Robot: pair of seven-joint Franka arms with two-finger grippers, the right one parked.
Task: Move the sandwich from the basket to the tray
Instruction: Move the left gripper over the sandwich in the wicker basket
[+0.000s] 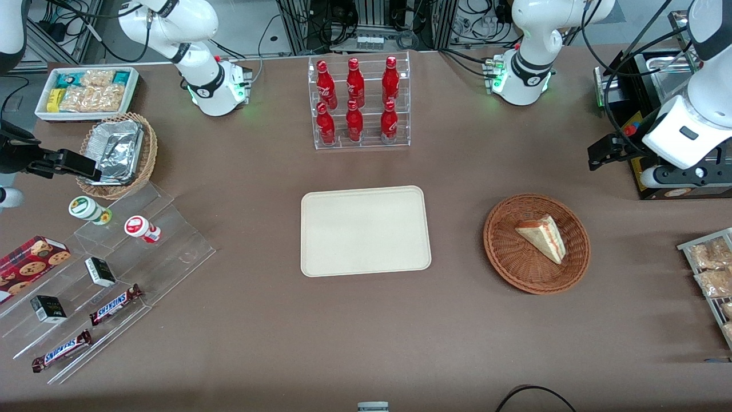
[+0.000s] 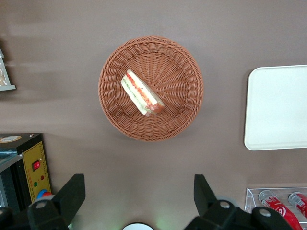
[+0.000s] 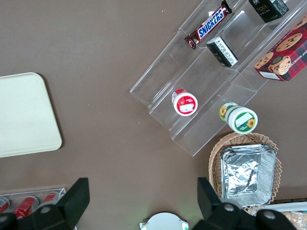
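Small triangular wedge sandwich [image 1: 544,236] of pale white bread, red-orange and green filling showing along one cut edge, lying on its side in the round shallow reddish-brown woven wicker basket [image 1: 506,254], a little off the basket's middle toward the working arm's end of the table. Long axis running diagonally across the weave: in the front view, blunt end toward the basket's farther rim and narrow tip pointing nearer the front camera and toward the working arm's end. Filling edge facing up in the wrist view.

Probably light, soft and easily crushed; layers likely to slide apart under a hard squeeze. Best taken across the short width near the thicker middle, fingers closing on the two bread faces rather than on the tip or the filling edge, with gentle pressure only.

Flat rectangular cream-beige tray [image 1: 320,252] with rounded corners and low rim lying bare at mid-table, well apart from the basket, toward the parked arm's end.

Left arm's gripper [image 2: 139,199] hanging high, well above the table, farther from the front camera than the basket; black fingers [image 2: 71,194] spread wide, nothing between them. Pickup not yet begun, by the look of it.

Clear rack of red bottles [image 1: 359,103] farther from the front camera than the tray.
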